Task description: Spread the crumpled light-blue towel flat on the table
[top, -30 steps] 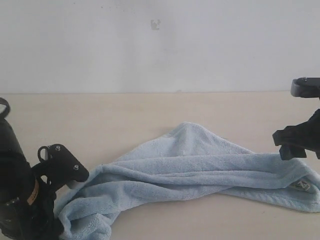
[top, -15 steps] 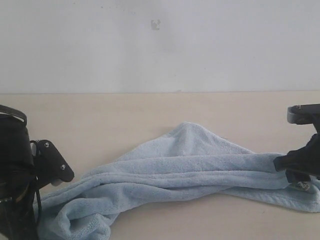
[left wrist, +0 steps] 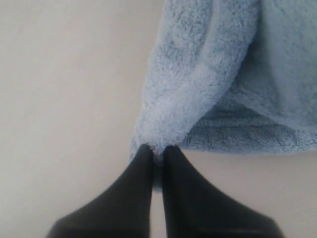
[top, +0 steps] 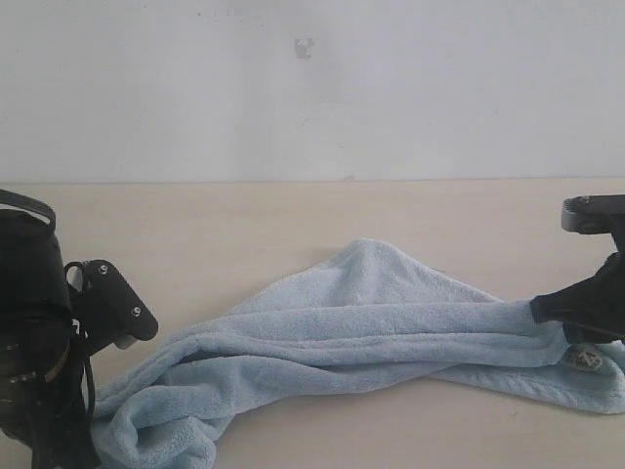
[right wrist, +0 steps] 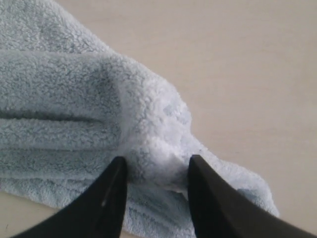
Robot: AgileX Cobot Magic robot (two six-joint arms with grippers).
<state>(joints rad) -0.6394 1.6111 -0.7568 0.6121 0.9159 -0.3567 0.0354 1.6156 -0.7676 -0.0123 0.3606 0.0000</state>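
While it's bunched like this: the towel (top: pixel 361 322) lies as a long rope along the table (top: pixel 244 225) edge away from the wall. 1 end is near each corner on that side, and a hump pokes toward the middle.
Left gripper (left wrist: pixel 154 148): jaws almost together, pinching a thin nub of the towel's end.
Right gripper (right wrist: pixel 156 161): jaws a bit apart with a fat fold of terry clamped between them. That end looks raised slightly off the top.
Tag (top: pixel 586 358): small, white, lying just beside the right gripper, so a real corner is right there.
Step in hand: my guess is getting a grip on the 2 ends to take the rope out.
Doing it well: once both ends are held firmly, I'd move both arms evenly toward the side edges, low and slow. The left pinch is tiny and could slip if yanked.
Watch out: the folds are layered, so stretching alone probably won't open them. The hump side likely needs drawing toward the wall edge too.
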